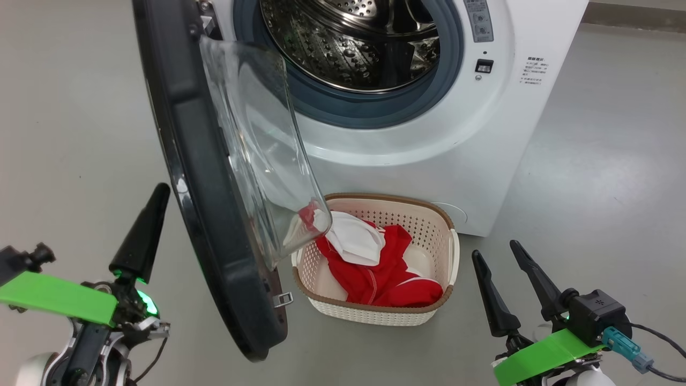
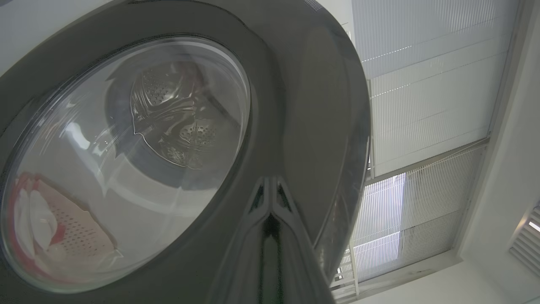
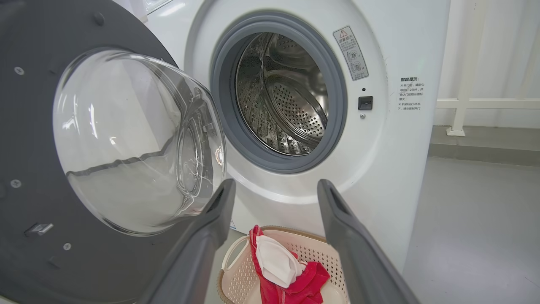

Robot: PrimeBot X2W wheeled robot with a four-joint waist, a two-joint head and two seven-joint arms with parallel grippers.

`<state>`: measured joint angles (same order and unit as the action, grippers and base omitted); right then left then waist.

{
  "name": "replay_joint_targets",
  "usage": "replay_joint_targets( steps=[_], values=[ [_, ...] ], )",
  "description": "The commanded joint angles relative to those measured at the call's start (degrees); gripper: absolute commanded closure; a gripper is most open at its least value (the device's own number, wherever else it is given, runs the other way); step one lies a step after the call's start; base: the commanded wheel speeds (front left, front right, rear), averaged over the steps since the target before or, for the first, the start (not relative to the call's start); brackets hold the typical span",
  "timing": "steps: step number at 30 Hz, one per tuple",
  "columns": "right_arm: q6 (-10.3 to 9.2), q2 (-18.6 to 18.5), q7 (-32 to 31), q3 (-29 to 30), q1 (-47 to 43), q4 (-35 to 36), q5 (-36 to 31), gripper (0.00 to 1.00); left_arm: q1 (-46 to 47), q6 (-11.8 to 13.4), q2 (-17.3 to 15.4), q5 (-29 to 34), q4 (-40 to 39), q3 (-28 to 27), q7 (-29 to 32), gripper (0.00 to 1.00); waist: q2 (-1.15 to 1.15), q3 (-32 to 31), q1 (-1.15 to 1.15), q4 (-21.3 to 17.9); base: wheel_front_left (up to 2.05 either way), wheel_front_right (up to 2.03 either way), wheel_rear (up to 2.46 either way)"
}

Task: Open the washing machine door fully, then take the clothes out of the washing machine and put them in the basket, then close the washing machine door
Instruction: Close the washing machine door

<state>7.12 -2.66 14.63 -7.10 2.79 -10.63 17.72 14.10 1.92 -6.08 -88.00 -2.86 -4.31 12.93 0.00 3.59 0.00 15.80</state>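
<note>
The white washing machine (image 1: 471, 161) stands ahead, and no clothes show in its steel drum (image 3: 287, 97). The washing machine door (image 1: 198, 177) hangs open toward me, edge-on, its glass bowl (image 3: 139, 139) facing the machine. Below the opening the basket (image 1: 439, 252) sits on the floor holding the clothes (image 1: 386, 279), red fabric under a white piece (image 3: 274, 261). My left gripper (image 1: 159, 190) is shut, its tip right at the outer black rim of the door (image 2: 303, 105); I cannot tell if it touches. My right gripper (image 1: 496, 251) is open and holds nothing, to the right of the basket (image 3: 236, 270).
Grey floor (image 1: 600, 177) spreads on both sides of the machine. A white railing (image 3: 485, 103) and a raised step run behind the machine on the right. A cable (image 1: 659, 338) trails from my right wrist. The door's bottom edge hangs just left of the basket.
</note>
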Motion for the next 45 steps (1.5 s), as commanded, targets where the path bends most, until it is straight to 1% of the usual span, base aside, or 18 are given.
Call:
replay_joint_targets(
  steps=[1,6,10,19,27,36,45],
  values=[
    [0.36,-0.21,0.37,-1.47,2.54,1.4,-0.02,0.0,0.94,1.01,-1.96,-1.22,-2.62,-1.92,1.94,1.0,0.0,0.12,0.0,-0.14,0.0,0.0,0.0],
    [0.36,-0.21,0.37,-1.44,2.65,1.47,0.05,0.0,-0.28,2.82,-2.43,-2.66,-4.61,-1.86,3.98,1.0,0.0,0.46,0.0,-0.29,0.0,0.0,0.0],
    [0.36,-0.21,0.37,-1.48,2.95,1.49,0.19,0.0,-0.7,3.3,-2.32,-3.65,-5.77,-1.76,4.99,1.0,0.0,0.9,0.0,-0.47,0.0,0.0,0.0],
    [0.36,-0.21,0.37,-1.5,3.62,1.56,0.47,0.0,-1.46,2.91,-1.06,-4.62,-6.85,-0.94,5.48,1.0,0.0,1.61,0.0,-2.22,0.0,0.0,0.0],
    [0.36,-0.21,0.37,-1.71,3.93,1.6,0.54,0.0,-0.85,2.97,-0.1,-4.84,-7.18,0.03,5.34,1.0,0.0,1.97,0.0,-4.54,0.0,0.0,0.0],
    [0.36,-0.21,0.37,-1.95,4.38,1.42,0.2,0.0,2.72,2.87,1.14,-4.78,-5.65,1.67,4.26,1.0,0.0,2.44,0.0,-6.92,0.0,0.0,0.0],
    [0.36,-0.21,0.37,-2.13,4.79,1.43,-0.89,0.0,7.47,1.61,2.24,-6.61,-2.53,3.7,3.88,1.0,0.0,3.96,0.0,-9.74,0.0,0.0,0.0]
  ],
)
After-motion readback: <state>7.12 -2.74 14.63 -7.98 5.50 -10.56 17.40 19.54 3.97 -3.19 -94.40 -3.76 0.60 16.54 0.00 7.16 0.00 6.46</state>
